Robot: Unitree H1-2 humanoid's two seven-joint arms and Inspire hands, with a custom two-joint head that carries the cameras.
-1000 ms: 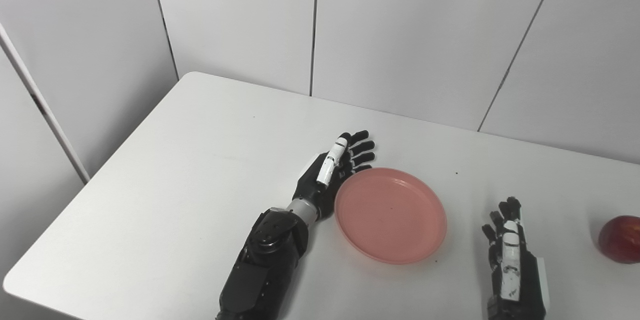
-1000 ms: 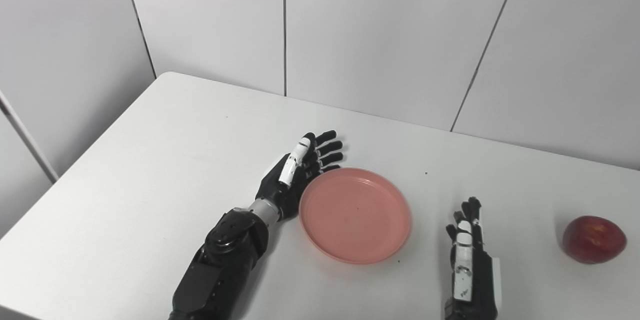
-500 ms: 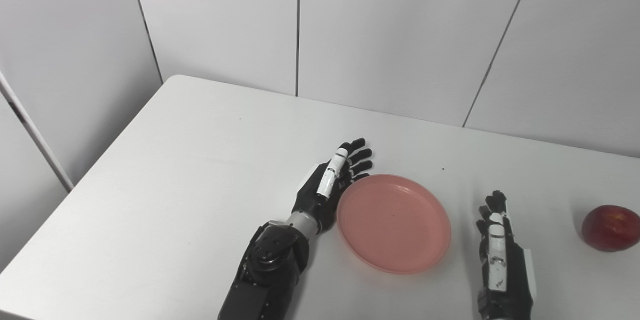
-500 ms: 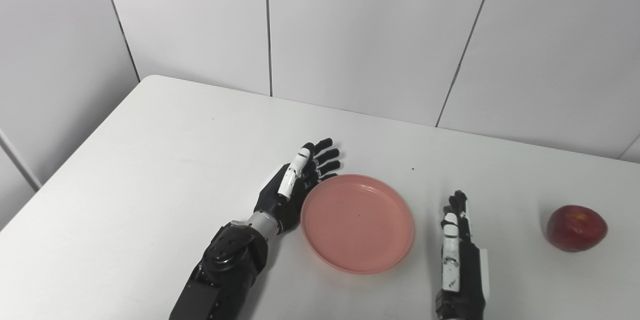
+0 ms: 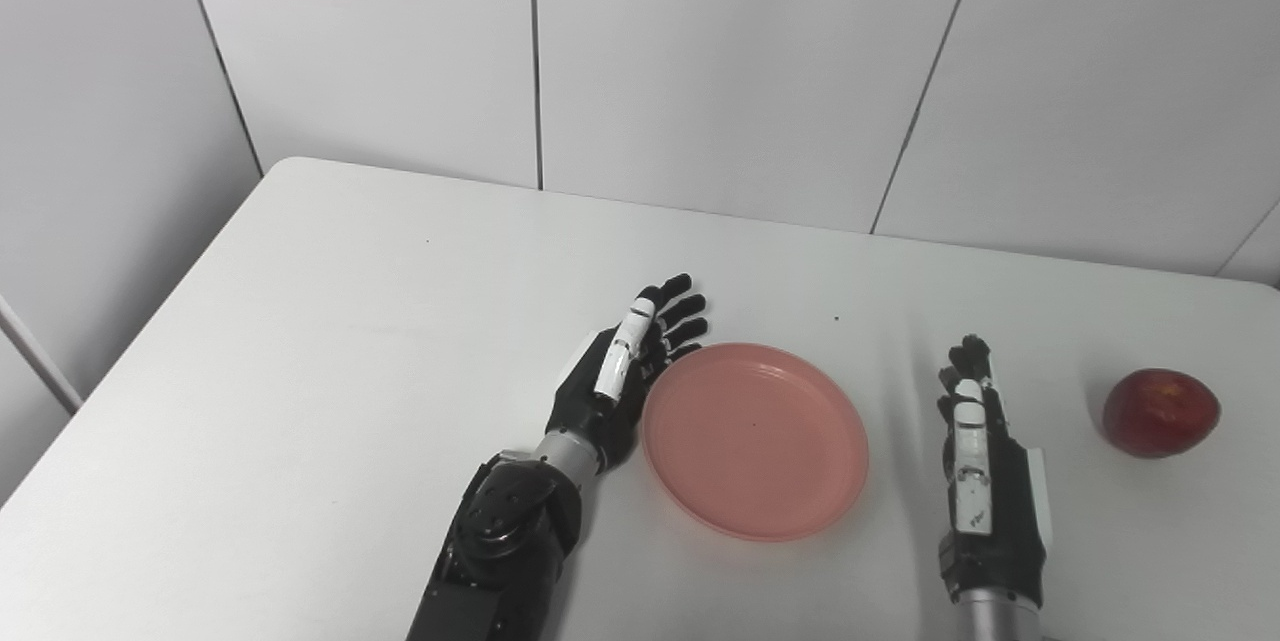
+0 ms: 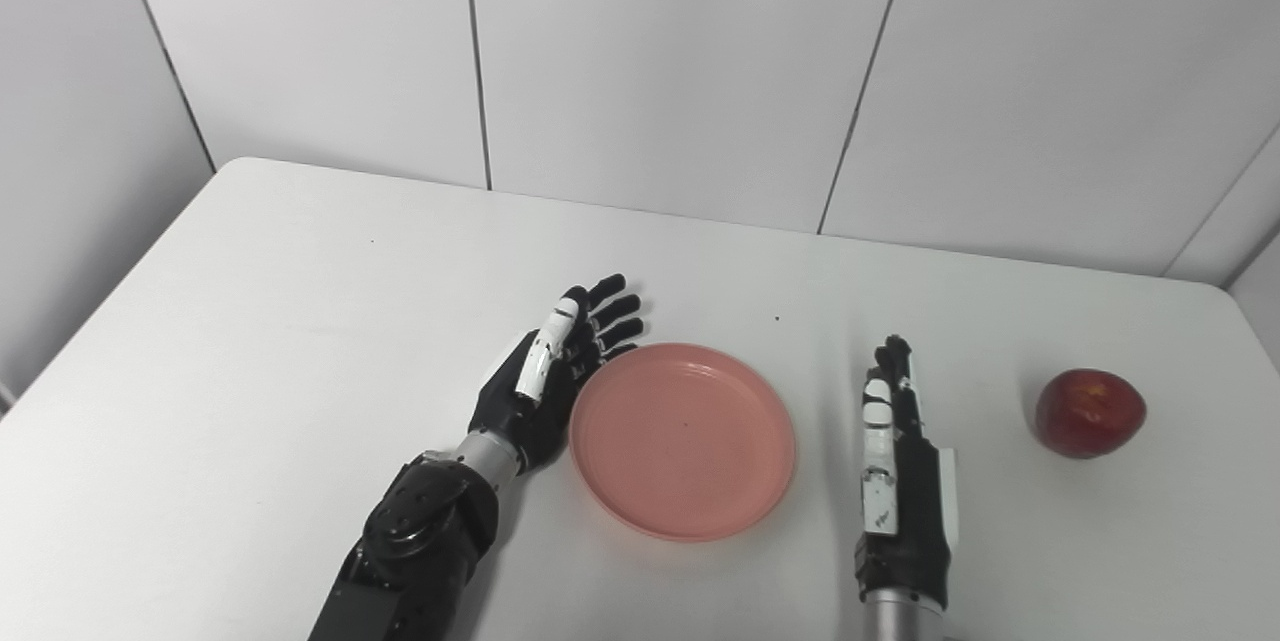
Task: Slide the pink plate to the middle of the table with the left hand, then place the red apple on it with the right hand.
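The pink plate point(image 5: 756, 439) lies flat near the middle of the white table point(image 5: 380, 321). My left hand point(image 5: 622, 374) stands on edge against the plate's left rim, open, fingers straight and pointing away from me. On the plate's right, my right hand point(image 5: 978, 461) is open with straight fingers, holding nothing, a short gap from the rim. The red apple point(image 5: 1160, 412) sits on the table further right, apart from the right hand. In the right eye view the plate point(image 6: 683, 439) lies between both hands and the apple point(image 6: 1090, 412) is near the right edge.
Grey wall panels point(image 5: 700, 61) rise behind the table's far edge. The table's rounded left corner point(image 5: 290, 166) and its right corner point(image 6: 1225, 296) are in view. Bare tabletop stretches to the left of the left arm.
The camera has swung right, shifting the whole scene left. The right hand has reached further forward beside the plate. The left hand still rests at the plate's left rim.
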